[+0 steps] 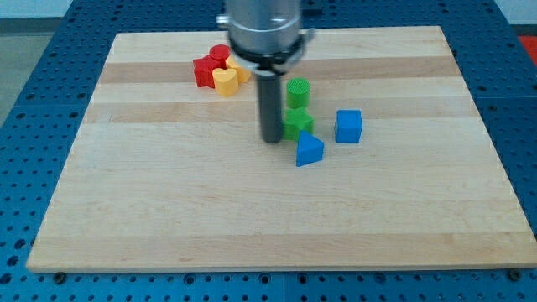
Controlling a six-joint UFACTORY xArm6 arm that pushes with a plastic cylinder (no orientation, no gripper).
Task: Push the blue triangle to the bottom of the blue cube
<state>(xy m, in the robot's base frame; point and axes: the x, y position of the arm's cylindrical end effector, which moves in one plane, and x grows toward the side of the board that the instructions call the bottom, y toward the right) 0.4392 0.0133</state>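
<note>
- My tip (273, 139) rests on the bench (168, 210), touching or just beside the left side of a green block (297, 123) — no jaws on this arm, only a rod, which holds nothing.
- The blue triangle (309, 150) lies just below and right of my tip, near the green block's lower right corner.
- The blue cube (348, 126) sits up and to the right of the triangle, slightly apart from it.
- A green cylinder (298, 91) stands just above the green block.
- At the view's top left, a red block (205, 70), a red cylinder (220, 54) and a yellow heart (225, 80) cluster together — a second yellow block (242, 73) is partly hidden behind the rod.
</note>
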